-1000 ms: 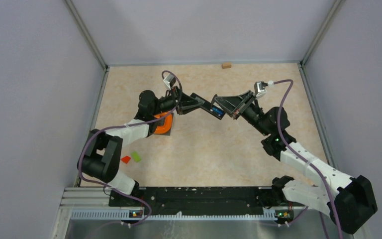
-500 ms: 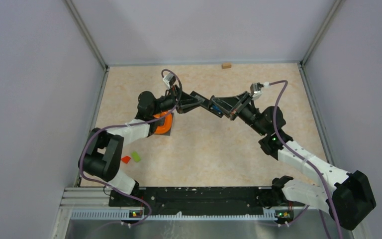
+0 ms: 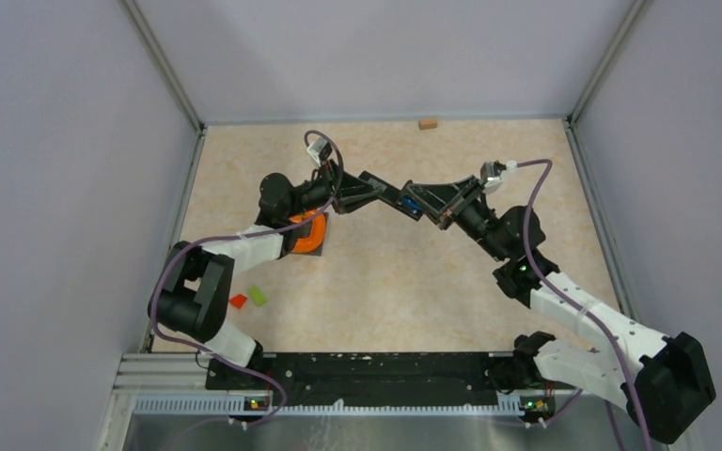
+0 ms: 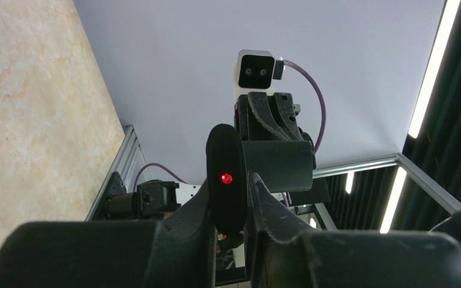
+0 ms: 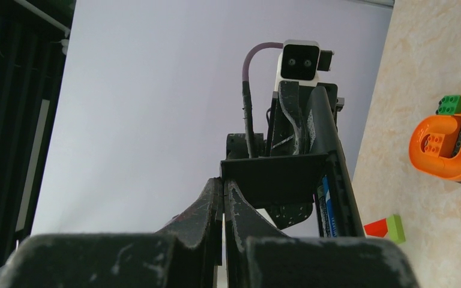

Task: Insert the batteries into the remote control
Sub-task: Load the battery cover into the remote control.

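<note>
Top external: remote control (image 3: 392, 195) is held aloft toward 12 o'clock over the bench (image 3: 385, 282), apparently braced from both ends for loading. Left fingers (image 4: 270, 211) are clamped on its 9 o'clock end, right fingers (image 5: 199, 211) shut on nothing, tips at its 3 o'clock edge. Blue battery (image 5: 327, 207) is seated inside.

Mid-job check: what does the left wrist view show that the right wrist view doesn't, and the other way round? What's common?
Left wrist only: the remote end-on, a red light lit on it, clamped in the left hand; the right arm's wrist camera; ceiling light strips.
Right wrist only: a blue battery apparently lying in the remote's open side; the left arm's wrist camera; an orange ring toy and red and green blocks on the table.
Both: the remote, the beige table, the grey wall.
</note>
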Robot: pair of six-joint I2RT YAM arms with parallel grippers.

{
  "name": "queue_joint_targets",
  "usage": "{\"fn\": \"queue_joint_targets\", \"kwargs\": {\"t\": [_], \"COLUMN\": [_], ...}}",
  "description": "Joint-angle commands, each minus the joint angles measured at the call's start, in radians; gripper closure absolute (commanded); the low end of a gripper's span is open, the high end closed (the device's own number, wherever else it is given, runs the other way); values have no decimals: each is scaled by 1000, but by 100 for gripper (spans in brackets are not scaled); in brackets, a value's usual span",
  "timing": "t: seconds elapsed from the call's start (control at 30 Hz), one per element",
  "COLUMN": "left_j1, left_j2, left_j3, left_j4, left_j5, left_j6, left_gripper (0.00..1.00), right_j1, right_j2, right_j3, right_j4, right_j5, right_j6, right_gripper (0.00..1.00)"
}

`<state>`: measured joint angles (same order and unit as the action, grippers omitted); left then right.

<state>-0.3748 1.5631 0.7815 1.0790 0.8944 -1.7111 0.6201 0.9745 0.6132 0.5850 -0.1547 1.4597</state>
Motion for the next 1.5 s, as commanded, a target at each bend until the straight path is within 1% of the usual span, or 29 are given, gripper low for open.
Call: {"fn": "queue_joint_targets", "kwargs": {"t": [0.0,0.2,0.4,0.57,0.8,1.1,1.23,1.47], "left_j1": [-3,-3,-4,-4,-4,-2,-2,-2], "left_j2": [-12,-11,-16,-12,-8,-13,-23,-20], "left_j3": [7,15,18,17,18,15,18,17], "left_j4": [143,177,191,192,200,201,168,160], "left_j5": [-20,-19,-22,-26,-26,-34,-30,-31], "left_j6": [-58,-89,-113,-117,-122,-104,-84,-81], "left_gripper": [100,100,100,100,100,100,100,100], "right_j1": [10,16,36,43,44,44,44,44], "right_j2": [-13,17,16,5,-36,-66,-88,-114], "right_j3": [-20,-37,-84,-101,-108,-105,-92,-73], "right_j4": [-45,-37,-24,-45,-107,-169,-211,-278], "right_j5": [32,22,67,74,101,110,127,150], "right_j6": [10,14,-5,-5,-23,-18,-19,-29], "right_gripper": [100,100,100,97,90,88,87,82]}}
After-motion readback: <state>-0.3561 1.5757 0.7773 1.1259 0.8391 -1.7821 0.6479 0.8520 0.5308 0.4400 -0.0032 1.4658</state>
